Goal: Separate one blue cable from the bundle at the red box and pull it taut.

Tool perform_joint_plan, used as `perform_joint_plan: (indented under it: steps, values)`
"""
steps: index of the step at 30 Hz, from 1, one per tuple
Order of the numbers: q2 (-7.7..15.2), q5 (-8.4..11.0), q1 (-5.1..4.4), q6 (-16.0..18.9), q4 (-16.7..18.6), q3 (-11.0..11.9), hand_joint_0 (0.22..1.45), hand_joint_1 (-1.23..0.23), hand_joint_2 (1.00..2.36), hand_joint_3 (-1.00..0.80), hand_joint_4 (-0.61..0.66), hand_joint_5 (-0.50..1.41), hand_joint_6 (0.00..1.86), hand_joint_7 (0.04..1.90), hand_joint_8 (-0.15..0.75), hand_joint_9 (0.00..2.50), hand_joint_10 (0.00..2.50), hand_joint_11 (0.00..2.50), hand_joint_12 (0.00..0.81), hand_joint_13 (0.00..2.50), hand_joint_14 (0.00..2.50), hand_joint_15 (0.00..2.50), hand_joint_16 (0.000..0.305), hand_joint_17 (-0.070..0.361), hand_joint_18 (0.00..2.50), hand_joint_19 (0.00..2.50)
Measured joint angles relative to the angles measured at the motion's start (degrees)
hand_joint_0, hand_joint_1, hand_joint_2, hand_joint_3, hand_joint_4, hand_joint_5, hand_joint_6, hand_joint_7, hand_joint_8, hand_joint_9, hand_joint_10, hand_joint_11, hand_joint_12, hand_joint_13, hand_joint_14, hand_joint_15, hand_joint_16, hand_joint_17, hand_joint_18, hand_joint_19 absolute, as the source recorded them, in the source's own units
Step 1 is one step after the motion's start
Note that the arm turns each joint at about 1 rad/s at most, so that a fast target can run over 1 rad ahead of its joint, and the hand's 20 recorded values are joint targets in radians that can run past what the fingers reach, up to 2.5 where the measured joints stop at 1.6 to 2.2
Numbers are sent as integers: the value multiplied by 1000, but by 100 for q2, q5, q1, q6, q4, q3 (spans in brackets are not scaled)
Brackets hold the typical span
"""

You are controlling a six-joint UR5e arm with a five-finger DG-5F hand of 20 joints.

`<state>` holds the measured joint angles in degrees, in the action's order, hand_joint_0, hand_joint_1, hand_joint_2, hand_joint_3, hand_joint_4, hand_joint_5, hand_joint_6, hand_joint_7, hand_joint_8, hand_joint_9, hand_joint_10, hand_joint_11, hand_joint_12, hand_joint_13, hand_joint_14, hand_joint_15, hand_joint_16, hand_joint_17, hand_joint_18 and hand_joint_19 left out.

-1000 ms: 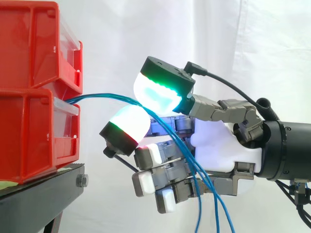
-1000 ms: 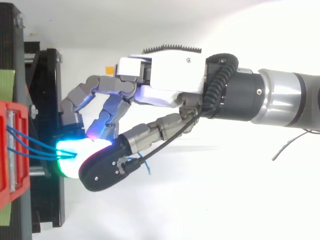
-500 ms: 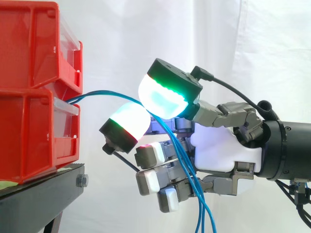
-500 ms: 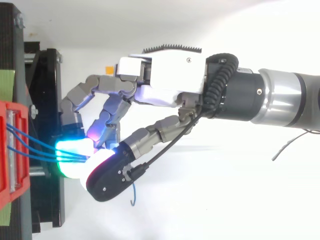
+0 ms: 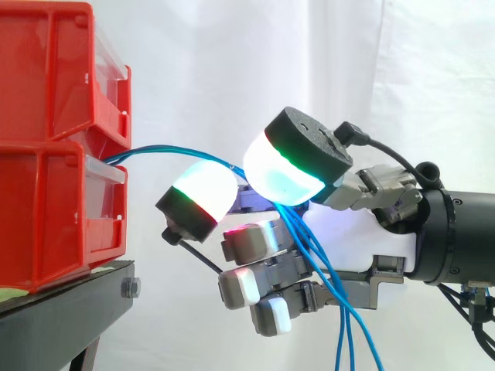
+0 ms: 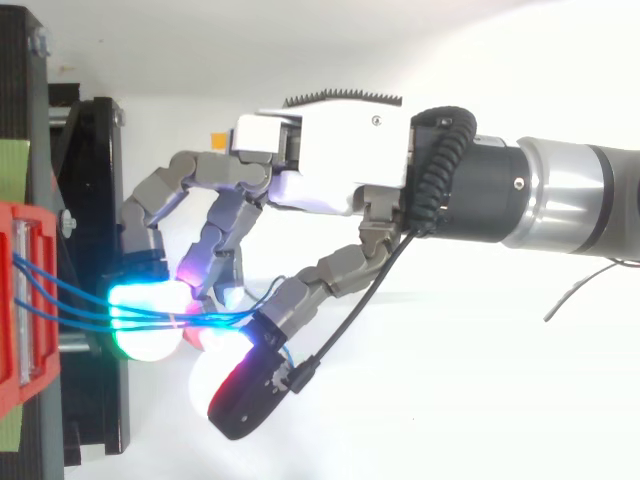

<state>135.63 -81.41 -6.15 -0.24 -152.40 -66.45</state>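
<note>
Three thin blue cables (image 5: 166, 149) leave the gap between the stacked red bins (image 5: 54, 154) and arc right to my hand (image 5: 360, 239). They pass over one raised fingertip (image 5: 199, 197) glowing white and green. From there they run under the thumb's glowing pad (image 5: 282, 166) and across the curled lower fingers, then hang down (image 5: 348, 340). From above, the cables (image 6: 60, 300) stretch from the red bin (image 6: 15, 380) to the cyan fingertip (image 6: 145, 320). The thumb (image 6: 245, 390) lies over them beside my hand (image 6: 340, 160). The fingers are curled, with the cables between thumb and fingers.
The bins sit on a black stand (image 5: 69, 309) at the left, its edge and a bolt close under the fingertips. A white curtain (image 5: 255, 62) hangs behind. The arm (image 6: 560, 195) comes in from the right.
The thumb has swung off the raised fingertip, back toward the wrist and out to the side. The cables have slid with it, and their hanging ends have shifted right.
</note>
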Motion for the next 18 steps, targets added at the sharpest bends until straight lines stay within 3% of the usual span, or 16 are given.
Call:
perform_joint_plan:
  steps: [5, 10, 18]
  values:
    - [1, -5, 0, -2, -20, 12, 489, -784, 1000, -500, 83, -137, 920, 917, 352, 1274, 14, 1095, 393, 1099, 23, 799, 49, 109, 1055, 839]
    - [0, -5, -1, -2, -37, 15, 584, -635, 1000, -500, 67, -138, 905, 976, 333, 1274, 13, 1099, 375, 1092, 25, 810, 43, 98, 1019, 869]
    - [-1, -11, 0, 3, -69, 21, 678, -829, 1010, -396, 27, -139, 901, 1039, 338, 1259, 13, 1122, 370, 1092, 25, 806, 43, 97, 1021, 863]
